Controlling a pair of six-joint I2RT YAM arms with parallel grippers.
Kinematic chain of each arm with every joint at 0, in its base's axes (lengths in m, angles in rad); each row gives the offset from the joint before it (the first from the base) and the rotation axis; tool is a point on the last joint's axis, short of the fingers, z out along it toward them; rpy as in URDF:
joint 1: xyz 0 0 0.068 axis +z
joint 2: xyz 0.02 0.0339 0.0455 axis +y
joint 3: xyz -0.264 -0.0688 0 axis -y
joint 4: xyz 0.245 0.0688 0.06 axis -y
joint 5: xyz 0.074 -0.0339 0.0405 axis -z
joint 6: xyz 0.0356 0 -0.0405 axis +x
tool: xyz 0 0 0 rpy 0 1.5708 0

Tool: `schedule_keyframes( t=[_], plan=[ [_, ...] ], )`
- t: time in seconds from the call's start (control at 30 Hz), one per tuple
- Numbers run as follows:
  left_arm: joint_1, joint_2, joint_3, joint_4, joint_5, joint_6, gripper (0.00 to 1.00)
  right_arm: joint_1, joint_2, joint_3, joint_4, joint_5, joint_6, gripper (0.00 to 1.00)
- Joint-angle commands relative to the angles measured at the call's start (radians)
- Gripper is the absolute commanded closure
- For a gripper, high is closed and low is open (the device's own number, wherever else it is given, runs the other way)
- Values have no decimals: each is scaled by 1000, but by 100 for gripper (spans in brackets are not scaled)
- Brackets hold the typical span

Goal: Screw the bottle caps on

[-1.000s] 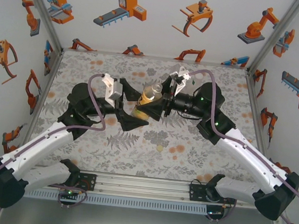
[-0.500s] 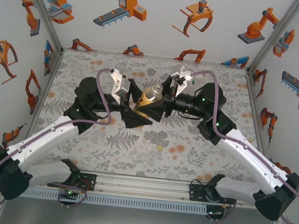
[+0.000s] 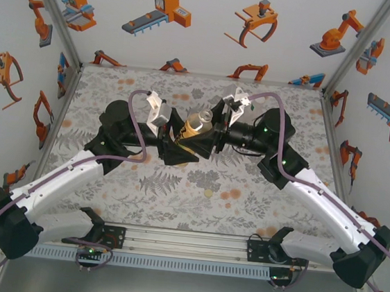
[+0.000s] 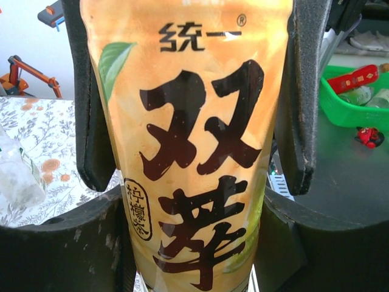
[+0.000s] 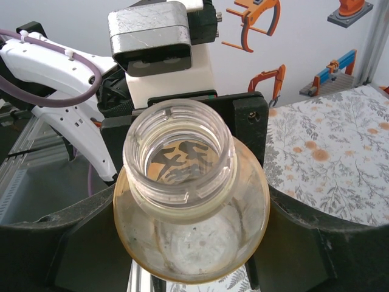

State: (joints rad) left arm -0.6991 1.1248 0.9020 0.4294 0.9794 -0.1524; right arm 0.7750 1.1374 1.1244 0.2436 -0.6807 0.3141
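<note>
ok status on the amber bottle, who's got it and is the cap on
Both on it: left gripper and right gripper, jaws shut on the amber bottle, held between them. Its neck open, no cap on. Nothing in the way.

Bottle (image 5: 182,237) clear glossy plastic; label (image 4: 188,146) glossy; jaws matt black.

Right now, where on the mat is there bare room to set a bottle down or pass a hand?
Free: the near strip of mat between the arm bases and the grippers; the far strip along the back wall. Crowded: the middle, where left gripper and right gripper both clamp the amber bottle.
</note>
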Motion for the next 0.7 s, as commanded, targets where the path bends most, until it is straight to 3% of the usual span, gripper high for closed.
schedule_keyframes(
  t=[0.0, 0.07, 0.13, 0.27, 0.37, 0.5, 0.67],
  plan=[
    [-3, 2, 33, -9, 35, 9, 53, 6, -30, -2, 21, 17, -13, 96],
    [-4, -1, 35, -21, 33, 19, 55, 5, -33, -3, 12, 25, -19, 95],
    [-2, -3, 35, -28, 28, 27, 57, 5, -36, 1, 0, 35, -28, 89],
    [-1, -14, 43, -70, 8, 59, 58, 6, -46, 2, -33, 73, -45, 60],
    [6, -28, 54, -128, -10, 97, 59, 5, -56, 16, -80, 101, -59, 46],
    [35, -55, 63, -187, -31, 135, 59, 5, -74, 26, -125, 133, -61, 38],
    [113, -88, 71, -211, -33, 131, 62, 5, -101, 40, -203, 200, -59, 36]
  ],
)
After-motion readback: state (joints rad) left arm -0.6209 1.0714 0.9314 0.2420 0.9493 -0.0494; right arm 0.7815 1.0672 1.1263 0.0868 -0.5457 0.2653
